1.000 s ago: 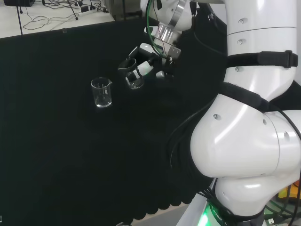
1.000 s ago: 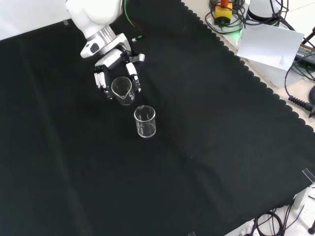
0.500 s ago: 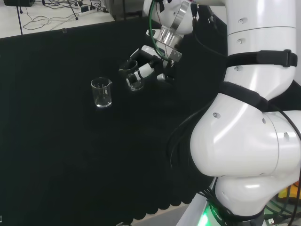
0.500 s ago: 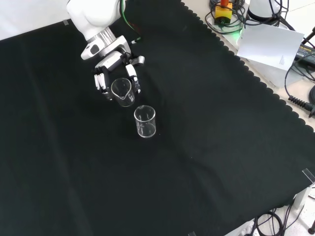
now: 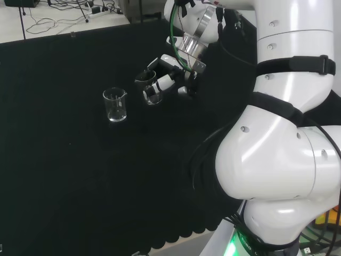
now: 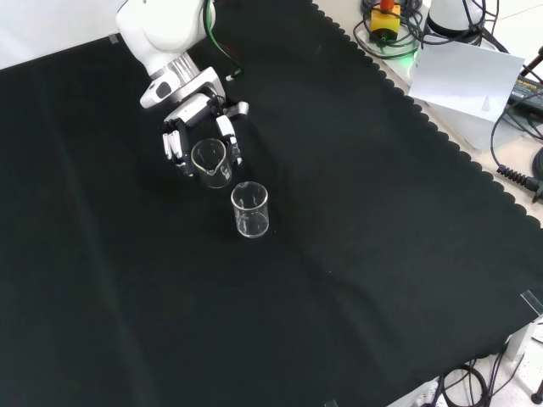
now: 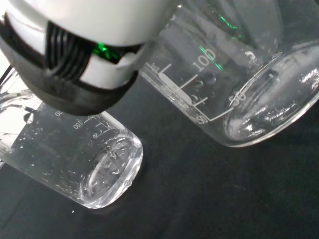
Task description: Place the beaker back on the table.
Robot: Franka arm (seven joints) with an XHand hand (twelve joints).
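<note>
Just above black cloth, robot hand around beaker.

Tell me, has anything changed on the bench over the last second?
The hand, curled round a glass beaker, sank a little toward the black cloth, tilting slightly. It has not let go. The second beaker beside it stayed put.

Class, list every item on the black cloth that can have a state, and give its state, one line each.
Black and white robot hand: fingers curled round a beaker.
Clear glass beaker in the hand: gripped, looks empty; contact with the cloth cannot be told.
Second clear glass beaker: upright on the cloth, free, a little clear liquid at the bottom.
</note>
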